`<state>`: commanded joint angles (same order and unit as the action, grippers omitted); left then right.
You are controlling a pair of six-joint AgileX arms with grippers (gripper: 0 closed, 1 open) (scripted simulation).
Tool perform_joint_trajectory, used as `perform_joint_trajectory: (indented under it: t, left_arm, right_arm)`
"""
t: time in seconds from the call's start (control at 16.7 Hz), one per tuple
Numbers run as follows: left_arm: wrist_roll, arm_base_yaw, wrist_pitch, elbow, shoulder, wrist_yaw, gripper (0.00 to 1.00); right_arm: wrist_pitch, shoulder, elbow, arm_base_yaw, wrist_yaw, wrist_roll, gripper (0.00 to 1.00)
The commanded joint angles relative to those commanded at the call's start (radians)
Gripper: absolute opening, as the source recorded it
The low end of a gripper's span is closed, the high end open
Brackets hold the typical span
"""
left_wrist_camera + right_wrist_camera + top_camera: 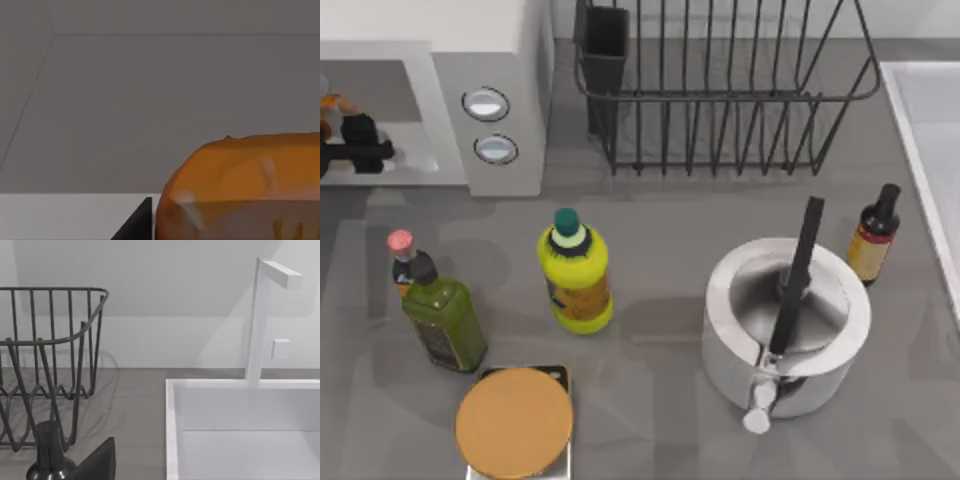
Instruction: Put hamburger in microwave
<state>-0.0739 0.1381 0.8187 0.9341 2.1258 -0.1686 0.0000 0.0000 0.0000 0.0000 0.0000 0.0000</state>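
Hamburger: fills the near corner of the left wrist view, orange-tan with pale patches, low over the white floor of the microwave cavity; from above it is an orange patch at the far left inside the open microwave.
Left end effector: reaches inside the open cavity, right beside the hamburger; whether it grips the bun or stands apart from it cannot be told.
Step in hand: by the look of it, the placing itself, with the bun already within the appliance's walls.
Next move: likely calls for setting the hamburger flat on the cavity floor, letting go, then drawing straight back toward the near side, clear of the cavity edge and the knob panel.
Right arm: idle at the right side of the table, its wrist camera facing the wire rack and the white sink.
Top view's share: the whole layout, namely the pot with a dark utensil, yellow bottle, green bottle, flat orange disc and small dark bottle, all well apart from the microwave.
Left wrist view's share: the grey inner wall and white floor of the cavity, and how close the bun sits to that floor.
Right wrist view's share: the faucet standing over the sink.
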Motion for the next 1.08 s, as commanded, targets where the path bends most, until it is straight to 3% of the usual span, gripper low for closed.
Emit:
perform_joint_trajectory:
  t: [0.54,1.08]
  left_arm:
    - [0.002,0.004,0.020,0.002,0.010,0.003,0.00]
    - [0.011,-0.020,-0.124,0.355,0.215,0.019,0.00]
  right_arm:
    - [0.000,0.000,0.000,0.000,0.000,0.000,1.00]
    - [0.000,0.000,0.000,0.000,0.000,0.000,1.00]
